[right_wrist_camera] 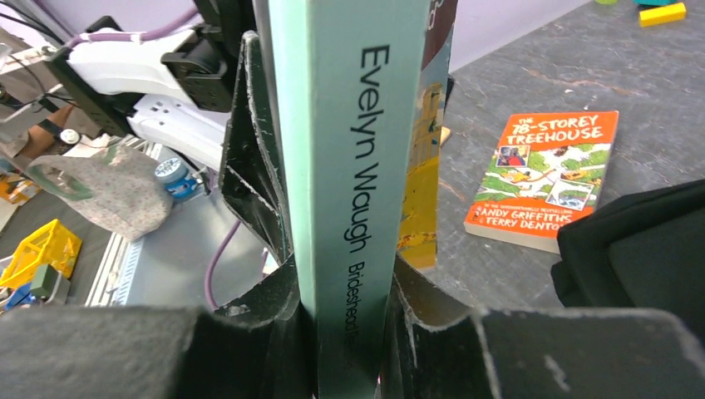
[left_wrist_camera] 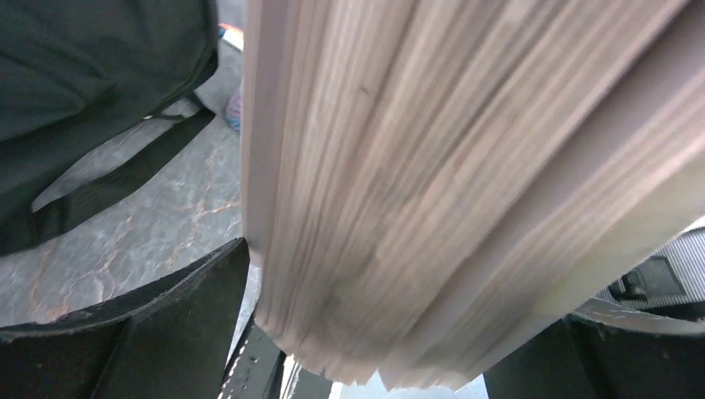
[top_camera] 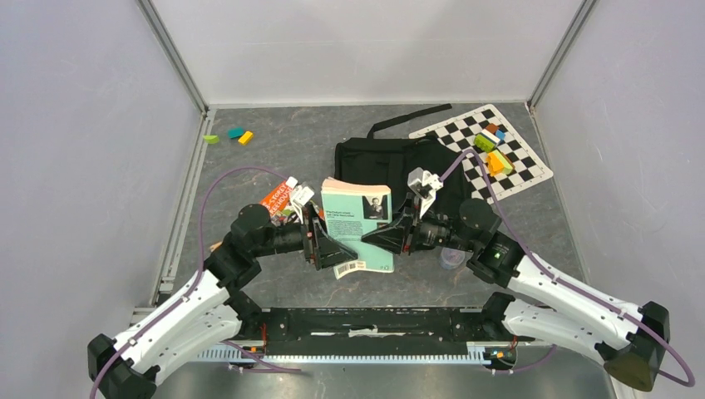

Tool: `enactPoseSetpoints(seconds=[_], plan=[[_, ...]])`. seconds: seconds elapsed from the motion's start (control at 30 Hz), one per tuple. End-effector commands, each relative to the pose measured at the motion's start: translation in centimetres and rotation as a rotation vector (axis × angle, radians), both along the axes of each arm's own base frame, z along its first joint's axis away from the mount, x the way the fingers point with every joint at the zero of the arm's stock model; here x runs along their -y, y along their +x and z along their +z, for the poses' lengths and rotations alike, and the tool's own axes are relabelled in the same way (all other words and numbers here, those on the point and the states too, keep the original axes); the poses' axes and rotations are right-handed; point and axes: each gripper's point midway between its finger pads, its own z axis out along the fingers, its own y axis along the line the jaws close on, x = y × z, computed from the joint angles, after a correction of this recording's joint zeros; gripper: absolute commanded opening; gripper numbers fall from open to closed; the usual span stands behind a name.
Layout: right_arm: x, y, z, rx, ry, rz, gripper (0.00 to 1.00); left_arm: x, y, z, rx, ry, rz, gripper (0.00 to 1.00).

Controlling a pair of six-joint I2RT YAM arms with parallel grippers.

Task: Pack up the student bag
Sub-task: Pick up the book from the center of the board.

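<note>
Teal book (top_camera: 357,218) held cover up: right gripper (top_camera: 384,237) clamps its spine, left gripper (top_camera: 326,248) open wide around its page edge, and the book's long axis runs on past both to the black bag (top_camera: 378,162) just beyond, nearer the right gripper

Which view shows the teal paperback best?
Top external: the teal paperback appears nearly whole, one cover facing the camera. Right wrist shows only its spine, lettered Evelyn Waugh, close up. Left wrist shows only blurred page edges.
</note>
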Motion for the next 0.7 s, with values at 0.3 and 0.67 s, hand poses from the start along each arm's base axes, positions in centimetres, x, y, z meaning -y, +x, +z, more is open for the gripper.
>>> enactPoseSetpoints(seconds=[0.3,0.67], plan=[[2.3,-1.8,9.2,0.201,0.183,-0.001,0.00,1.2,-4.2,3.7,0.025,-0.173,-0.264,0.56],[2.6,0.8,5.6,0.147,0.079,-0.132,0.15,1.3,-3.7,4.3,0.028,-0.188,-0.233,0.10]])
